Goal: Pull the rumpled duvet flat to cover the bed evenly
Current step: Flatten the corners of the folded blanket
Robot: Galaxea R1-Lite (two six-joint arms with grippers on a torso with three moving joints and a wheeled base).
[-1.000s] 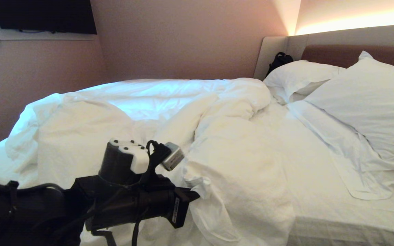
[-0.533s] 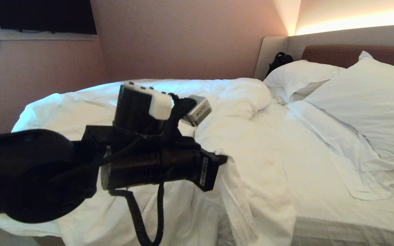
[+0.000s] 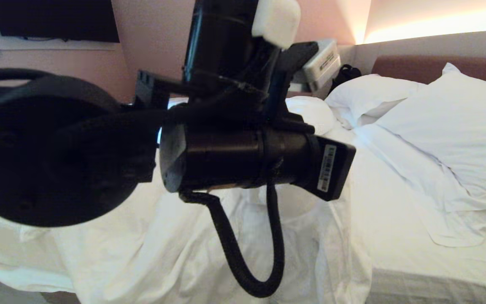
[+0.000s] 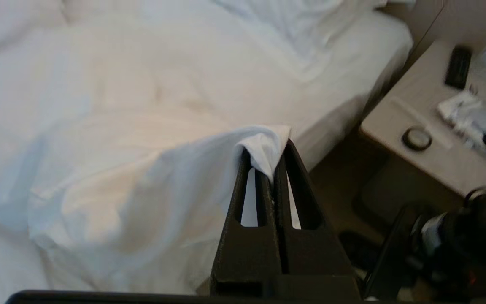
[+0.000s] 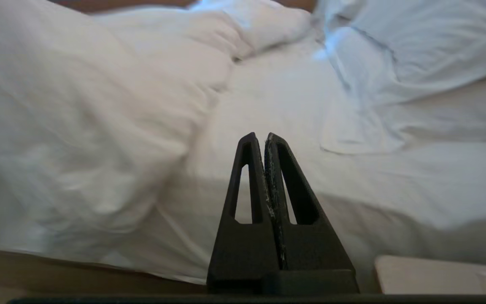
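Observation:
The white duvet [image 3: 150, 253] lies rumpled over the foot half of the bed [image 3: 399, 236] and hangs down its near side. My left arm [image 3: 251, 156] is raised high in front of the head camera and hides the bed's middle. In the left wrist view my left gripper [image 4: 268, 156] is shut on a pinched corner of the duvet [image 4: 120, 169], lifted above the mattress. My right gripper [image 5: 265, 137] is shut with nothing in it, low by the bed's near side, facing the duvet [image 5: 78, 105] and bare sheet.
Two white pillows [image 3: 458, 126] [image 3: 369, 95] lean on the brown headboard [image 3: 411, 67], with a black bag [image 3: 344, 74] beside them. A nightstand [image 4: 428, 126] with a remote [image 4: 458, 65] and small items stands by the bed. A dark screen [image 3: 53, 19] hangs on the far wall.
My left arm has swung up from low over the duvet to high before the camera, lifting the gripped corner. The duvet fold has drawn toward the pillows.

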